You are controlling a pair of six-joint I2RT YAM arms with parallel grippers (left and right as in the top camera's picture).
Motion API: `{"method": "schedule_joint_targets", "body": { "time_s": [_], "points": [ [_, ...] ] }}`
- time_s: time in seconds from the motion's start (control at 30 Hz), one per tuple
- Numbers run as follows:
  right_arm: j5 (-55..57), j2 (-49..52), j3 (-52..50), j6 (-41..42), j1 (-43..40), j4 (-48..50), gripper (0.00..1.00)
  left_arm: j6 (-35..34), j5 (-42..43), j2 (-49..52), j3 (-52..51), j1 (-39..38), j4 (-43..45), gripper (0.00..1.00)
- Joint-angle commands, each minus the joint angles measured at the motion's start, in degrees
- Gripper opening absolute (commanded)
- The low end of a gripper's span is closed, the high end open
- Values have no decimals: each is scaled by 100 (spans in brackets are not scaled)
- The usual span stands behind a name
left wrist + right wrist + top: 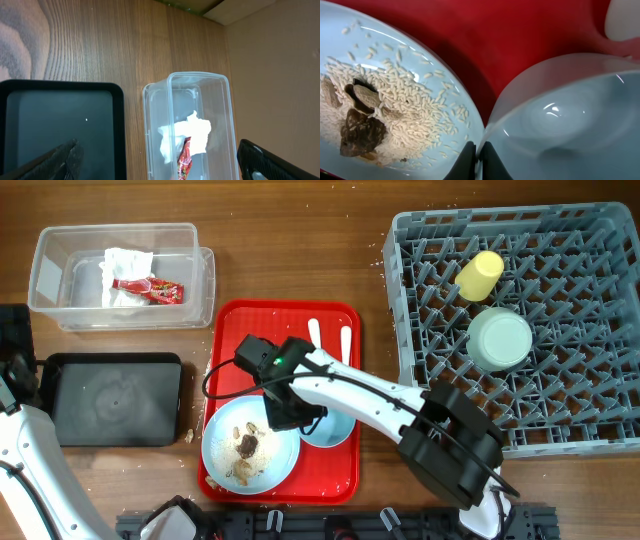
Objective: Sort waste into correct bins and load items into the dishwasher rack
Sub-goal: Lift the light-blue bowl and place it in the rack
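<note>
Right claw point(479, 159) pinches the rim of the light blue bowl point(560, 120) at its 9 o'clock, just beside the plate point(427, 65); left claw point(165, 162) gapes wide, empty.

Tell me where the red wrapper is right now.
Overhead view, upper left: the red wrapper lies inside the clear tub against the white napkin, with the black tray just below in frame.

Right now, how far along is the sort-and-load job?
Done: napkin and red wrapper in the clear tub; yellow cup and pale green bowl in the dishwasher rack.
In hand: right gripper pinches the light blue bowl by its rim on the red tray.
To do: that bowl, the plate with its food scraps, the white spoon and fork. Black tray holds no scraps yet. Left gripper is open.
</note>
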Motion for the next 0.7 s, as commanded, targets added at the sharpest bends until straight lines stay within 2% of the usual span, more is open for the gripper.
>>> {"method": "schedule_joint_targets", "body": {
  "time_s": [0.0, 0.1, 0.17, 0.23, 0.3, 0.43, 0.5, 0.6, 0.67],
  "points": [
    [111, 9, 448, -282, -201, -389, 4, -48, -13, -20, 11, 15, 9, 100],
    [564, -256, 1276, -649, -573, -1300, 4, -48, -13, -20, 11, 15, 7, 100],
    [1043, -560, 2059, -1005, -1123, -1993, 4, -48, -13, -20, 11, 15, 7, 100],
    [1344, -933, 2649, -1436, -1832, -2326, 4, -48, -13, -20, 11, 15, 7, 100],
    [1113, -1596, 2909, -2133, -3303, -2212, 4, -48, -13, -20, 11, 15, 7, 100],
    [-1344, -1880, 2870, -4229, -6067, -1593, 4, -48, -13, -20, 11, 15, 9, 100],
    [-2564, -1615, 2669, -4872, -7254, -1237, 4, -48, -13, -20, 11, 15, 7, 100],
    [-4621, -903, 2597, -5552, -8365, -940, 4, -48, -13, -20, 11, 15, 9, 100],
    [-5554, -433, 2597, -5742, -8651, -905, 4, -48, -13, -20, 11, 15, 7, 100]
  ]
}}
